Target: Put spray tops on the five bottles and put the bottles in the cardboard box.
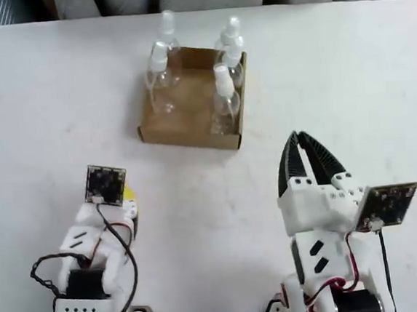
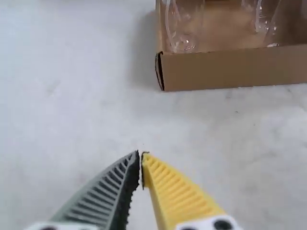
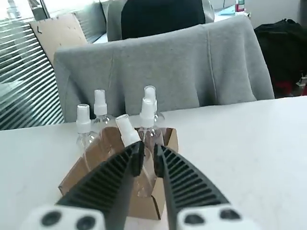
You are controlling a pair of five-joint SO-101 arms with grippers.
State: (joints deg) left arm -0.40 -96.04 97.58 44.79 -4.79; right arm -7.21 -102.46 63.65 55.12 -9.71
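5 bottles (image 1: 225, 105) stand upright inside the cardboard box (image 1: 186, 134), which sits mid-table toward the far edge. Each has a spray top (image 3: 100, 102) on; the count is clearest in the right wrist view. The nearest top (image 3: 125, 130) looks tilted vs the others. Could be a leaning bottle or a top that's not seated, can't tell.

Right gripper (image 1: 297, 138) is on the near side of the box, offset to its right and apart from it. Fingers are slightly open, nothing in them. Left gripper (image 2: 140, 159) is low over the table (image 1: 348, 78), near side of the box and well apart from it. Tips are pinched together, empty.

Judgement: task looks ~done, the step left is verify + park.
- Check the tilted top first. If loose, press straight down on the cap and brace the bottle w/ the other arm, since clear plastic is light and tips easily.
- Open the fingers before going in, not over the box.
- Bottles are packed close, so approach from above. A side entry risks knocking neighbours.
- Otherwise back both arms off w/o brushing the box wall.
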